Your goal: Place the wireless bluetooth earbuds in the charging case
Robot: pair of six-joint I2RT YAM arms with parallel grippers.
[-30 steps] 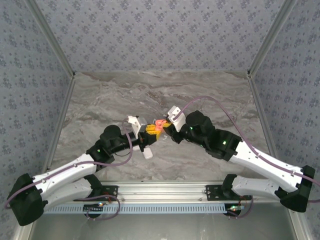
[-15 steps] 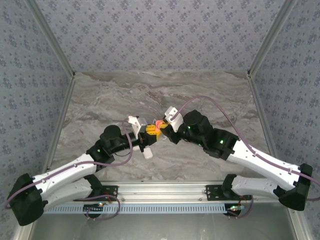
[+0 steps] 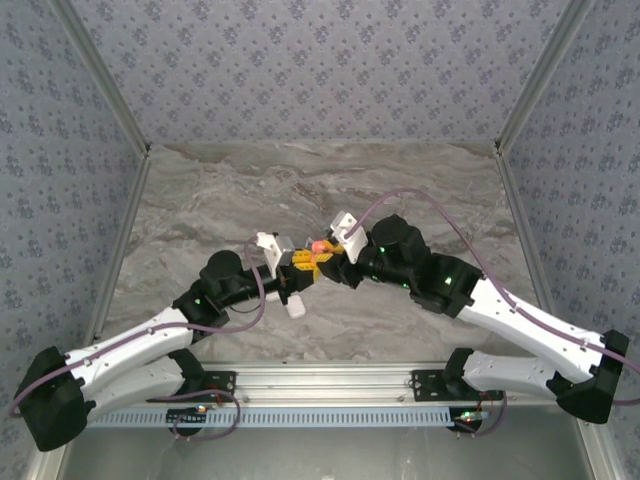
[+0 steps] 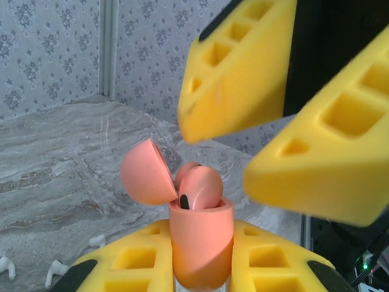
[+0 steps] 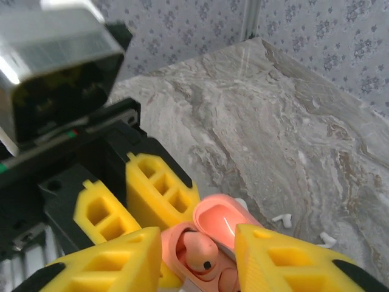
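Observation:
An orange-pink charging case (image 4: 200, 243) stands upright with its lid (image 4: 148, 172) flipped open, and my left gripper (image 4: 200, 264) is shut on its body. Two orange-pink earbuds sit in it; the nearer earbud (image 4: 197, 188) pokes its rounded head above the rim. In the right wrist view that earbud (image 5: 197, 249) rests in its socket beside the open lid (image 5: 222, 222). My right gripper (image 5: 197, 264) hovers right over the case, open, its yellow fingers (image 5: 292, 261) on either side of the earbud without touching it. From above, the case (image 3: 318, 246) lies between both grippers at mid-table.
Loose white earbuds lie on the marble table (image 5: 292, 121): one earbud (image 5: 281, 218) and another (image 5: 325, 239) past the case, and more white earbuds (image 4: 58, 272) at the lower left of the left wrist view. Patterned walls (image 3: 320, 70) enclose the table.
My right gripper has shifted slightly left onto the case and its jaws have parted, leaving the orange-pink earbud in the case. The left arm has held still.

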